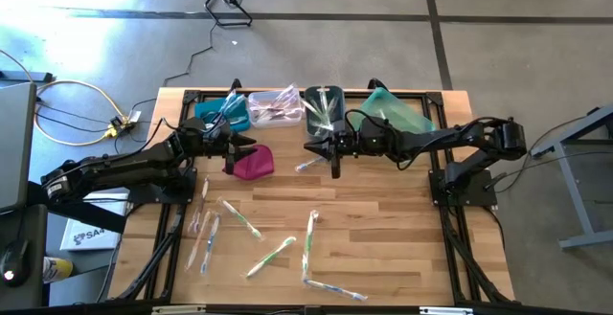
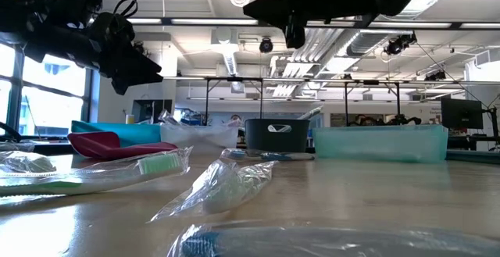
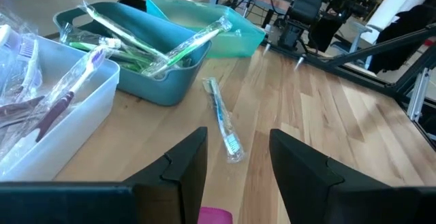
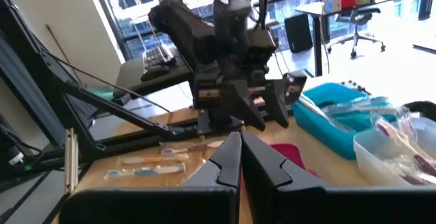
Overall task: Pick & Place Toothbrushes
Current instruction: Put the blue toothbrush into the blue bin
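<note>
Right claw (image 1: 334, 168) is pinched shut, empty, mid-frame; a toothbrush (image 1: 308, 165) just left of it lies near-horizontal. Left claw (image 1: 230, 151) gapes, empty.

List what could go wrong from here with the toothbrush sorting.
The right gripper is shut with nothing visible in it, so the blue toothbrush beside the dark bin may stay unpicked. The left gripper, open above the magenta pouch, might snag it when descending.
</note>
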Motion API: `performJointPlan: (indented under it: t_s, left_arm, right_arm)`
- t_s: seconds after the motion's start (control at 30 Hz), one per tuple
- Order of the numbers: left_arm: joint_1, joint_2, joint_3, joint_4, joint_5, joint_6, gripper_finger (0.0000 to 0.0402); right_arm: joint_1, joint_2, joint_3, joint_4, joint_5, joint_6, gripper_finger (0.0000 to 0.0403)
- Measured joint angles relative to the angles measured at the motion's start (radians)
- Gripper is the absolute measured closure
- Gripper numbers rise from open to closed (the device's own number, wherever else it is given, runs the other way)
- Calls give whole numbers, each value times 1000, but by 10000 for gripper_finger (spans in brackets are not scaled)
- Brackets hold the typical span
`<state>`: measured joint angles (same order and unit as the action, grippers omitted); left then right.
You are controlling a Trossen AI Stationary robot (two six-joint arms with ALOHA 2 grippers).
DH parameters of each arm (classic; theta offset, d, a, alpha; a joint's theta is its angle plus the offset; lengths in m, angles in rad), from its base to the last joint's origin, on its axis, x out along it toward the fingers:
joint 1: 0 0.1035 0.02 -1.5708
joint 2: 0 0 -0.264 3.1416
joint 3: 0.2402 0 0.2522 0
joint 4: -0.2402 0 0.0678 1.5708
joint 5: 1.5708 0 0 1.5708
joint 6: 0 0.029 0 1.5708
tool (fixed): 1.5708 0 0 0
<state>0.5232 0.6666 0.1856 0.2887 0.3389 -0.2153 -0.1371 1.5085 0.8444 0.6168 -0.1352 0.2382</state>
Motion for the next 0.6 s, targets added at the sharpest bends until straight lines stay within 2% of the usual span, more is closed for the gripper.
performJointPlan:
  t_s: [0.5,0.6]
  left_arm:
    - [0,0,0,0,-2,0,247]
    - [0,0,0,0,-3,0,247]
  right_arm:
    - [0,0,0,-6,2,0,398]
    - [0,0,0,-11,-25,-2,399]
